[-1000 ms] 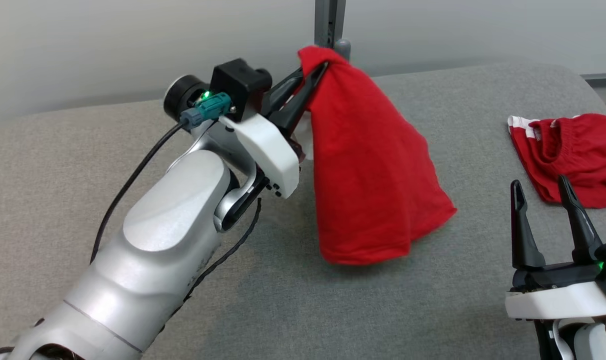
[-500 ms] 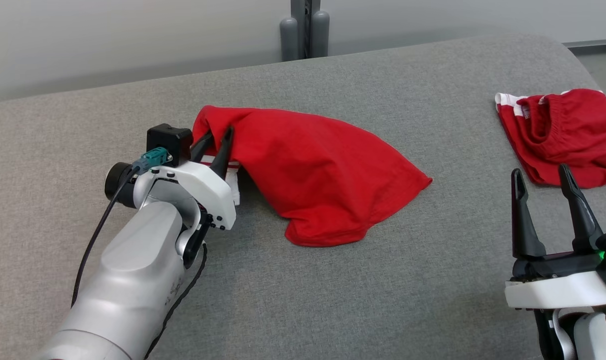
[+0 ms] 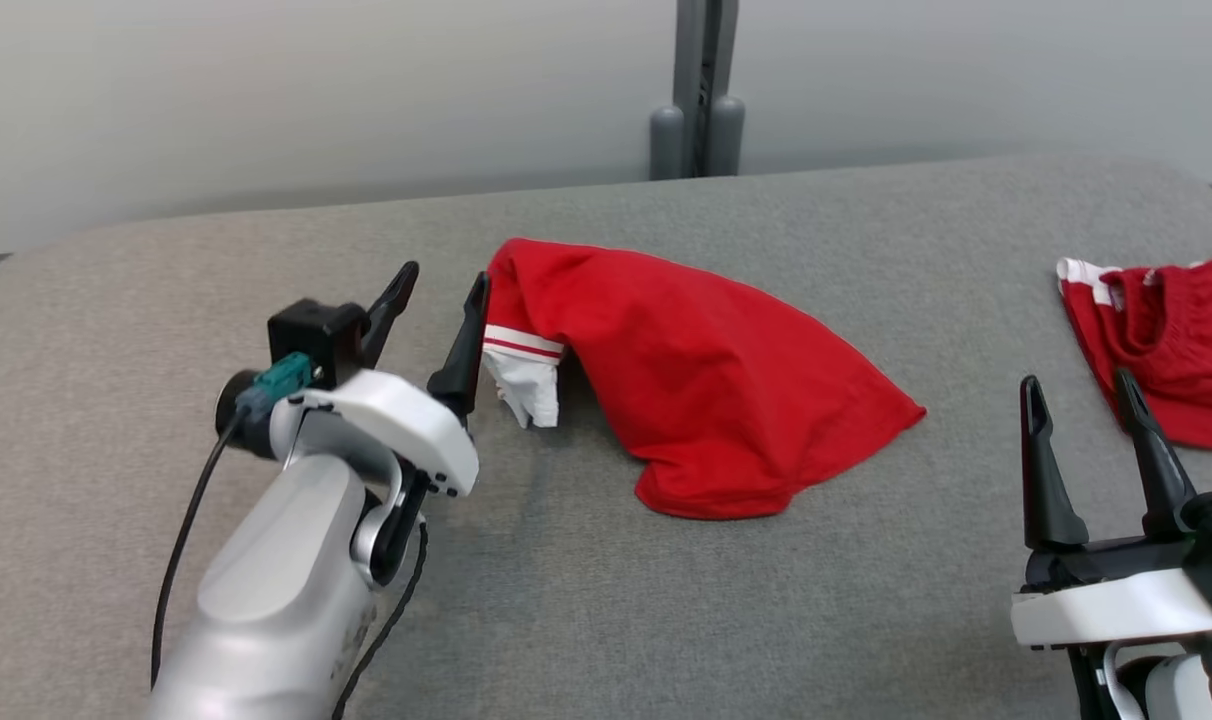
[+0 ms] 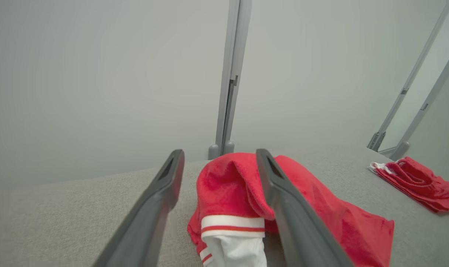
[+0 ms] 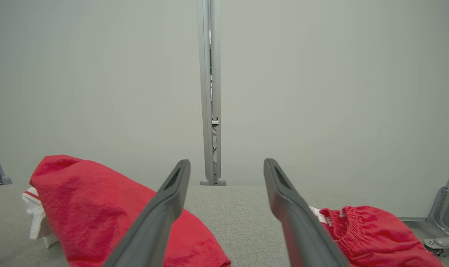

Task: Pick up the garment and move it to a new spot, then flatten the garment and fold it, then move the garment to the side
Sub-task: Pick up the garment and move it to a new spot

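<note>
Garment [image 3: 726,400] lies bunched just right of the left gripper [image 3: 444,277] — jaws wide, nothing held. Right gripper [image 3: 1076,382] open too, idle. To flatten: grab opp. edges w/ both, pull evenly.

garment [image 3: 706,400]: middle of the surface [image 3: 666,620], toward its far edge
left claw [image 3: 444,277]: just left of the garment
other garment [image 3: 1166,340]: at the right edge
right claw [image 3: 1076,382]: near edge, right corner
</note>
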{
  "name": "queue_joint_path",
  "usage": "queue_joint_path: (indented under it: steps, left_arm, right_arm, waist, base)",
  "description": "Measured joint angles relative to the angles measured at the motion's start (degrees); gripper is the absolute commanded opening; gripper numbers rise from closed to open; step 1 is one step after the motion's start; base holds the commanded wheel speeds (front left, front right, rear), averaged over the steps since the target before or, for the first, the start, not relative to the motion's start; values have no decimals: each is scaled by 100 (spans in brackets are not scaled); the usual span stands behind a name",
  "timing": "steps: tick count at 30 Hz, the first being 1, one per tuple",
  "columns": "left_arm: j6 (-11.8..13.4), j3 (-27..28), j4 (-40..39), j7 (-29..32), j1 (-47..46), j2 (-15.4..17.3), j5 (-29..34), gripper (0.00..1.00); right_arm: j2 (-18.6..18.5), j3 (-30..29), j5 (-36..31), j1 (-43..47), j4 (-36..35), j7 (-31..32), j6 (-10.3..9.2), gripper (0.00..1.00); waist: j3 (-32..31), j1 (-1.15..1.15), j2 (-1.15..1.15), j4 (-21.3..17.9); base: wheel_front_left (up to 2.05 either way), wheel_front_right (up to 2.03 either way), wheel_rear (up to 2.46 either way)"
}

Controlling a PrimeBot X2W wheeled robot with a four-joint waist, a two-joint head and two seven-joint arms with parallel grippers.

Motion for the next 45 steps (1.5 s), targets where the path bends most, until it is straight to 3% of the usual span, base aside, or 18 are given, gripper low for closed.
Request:
queue_joint_path:
  steps: [13, 22, 29, 45]
  left_arm:
    - [421, 1258, -1874, 1, 2156, 4, 872, 100]
    - [467, 1969, -2964, 0, 3458, -176, 1257, 100]
    - [441, 2131, -3128, 0, 3946, -293, 1400, 100]
    - [382, 2219, -3039, 0, 3952, -337, 1543, 100]
  right_arm:
    - [1, 121, 68, 372, 363, -1, 0, 100]
    - [1, 156, 137, 567, 400, 0, 0, 100]
    - [1, 243, 298, 697, 450, 0, 0, 100]
    - [1, 348, 366, 671, 522, 0, 0, 100]
  waist:
    - [-523, 0, 0, 567]
    - [-664, 0, 0, 697]
    - [-699, 0, 0, 702]
    - [-661, 0, 0, 641]
  base:
    - [0, 0, 0]
    - [0, 0, 0]
    - [0, 0, 0]
    - [0, 0, 0]
